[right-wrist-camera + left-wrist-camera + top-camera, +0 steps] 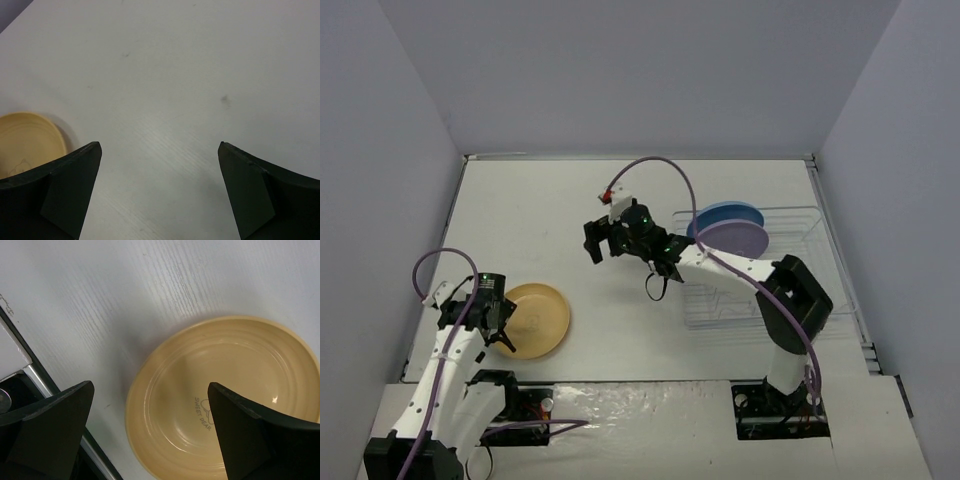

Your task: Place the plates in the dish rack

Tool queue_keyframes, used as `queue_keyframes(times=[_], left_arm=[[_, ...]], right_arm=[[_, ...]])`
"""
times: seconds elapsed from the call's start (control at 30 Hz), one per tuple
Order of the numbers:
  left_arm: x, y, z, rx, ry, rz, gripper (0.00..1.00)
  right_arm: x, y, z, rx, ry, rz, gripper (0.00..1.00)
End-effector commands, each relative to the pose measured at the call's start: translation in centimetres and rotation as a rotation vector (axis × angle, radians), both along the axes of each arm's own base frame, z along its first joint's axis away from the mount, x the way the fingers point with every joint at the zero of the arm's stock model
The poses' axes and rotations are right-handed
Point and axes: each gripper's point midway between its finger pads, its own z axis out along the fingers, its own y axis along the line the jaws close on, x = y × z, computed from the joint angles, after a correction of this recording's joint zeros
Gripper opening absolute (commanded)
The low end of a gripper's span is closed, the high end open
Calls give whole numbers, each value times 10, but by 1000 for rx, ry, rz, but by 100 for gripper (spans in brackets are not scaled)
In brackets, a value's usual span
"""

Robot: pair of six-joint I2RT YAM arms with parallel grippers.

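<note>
The yellow-orange plate lies flat on the table at the front left. My left gripper is open and hovers over the plate's near-left edge; in the left wrist view the plate lies between and beyond the open fingers. The lilac-purple plate and the sky-blue plate stand upright in the clear dish rack at the right. My right gripper is open and empty above the table's middle, left of the rack. The right wrist view shows bare table and the yellow plate's edge.
Grey walls enclose the white table on three sides. A purple cable loops over the right arm. A metal strip and black mount lie at the table's near-left edge by the left arm's base.
</note>
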Motion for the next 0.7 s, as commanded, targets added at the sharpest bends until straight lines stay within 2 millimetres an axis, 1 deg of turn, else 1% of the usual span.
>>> queue_keyframes(times=[0.0, 0.1, 0.13, 0.23, 0.3, 0.33, 0.43, 0.5, 0.6, 0.63, 0.67], left_arm=[[11, 3, 5, 11, -45, 20, 97], [19, 2, 10, 11, -74, -12, 97], [20, 2, 11, 14, -78, -14, 97], [22, 5, 19, 33, -85, -23, 97], [22, 6, 23, 42, -92, -26, 97], [23, 7, 25, 46, -101, -29, 97], [24, 8, 31, 57, -129, -29, 97], [25, 10, 37, 67, -164, -27, 97], [27, 10, 41, 70, -197, -36, 97], [28, 10, 42, 68, -205, -36, 97], [29, 9, 43, 66, -212, -39, 97]], right_arm=[[-39, 82, -2, 164, 20, 269, 100], [-67, 116, -24, 170, 104, 366, 100], [-73, 124, -42, 157, 142, 382, 100], [-86, 141, -63, 160, 216, 398, 100], [-87, 147, -67, 167, 244, 391, 98], [-90, 149, -76, 162, 269, 388, 96], [-98, 153, -89, 157, 318, 395, 89], [-111, 158, -103, 143, 355, 410, 83], [-128, 161, -117, 131, 396, 422, 64], [-130, 160, -122, 124, 408, 416, 62], [-130, 159, -126, 117, 421, 404, 56]])
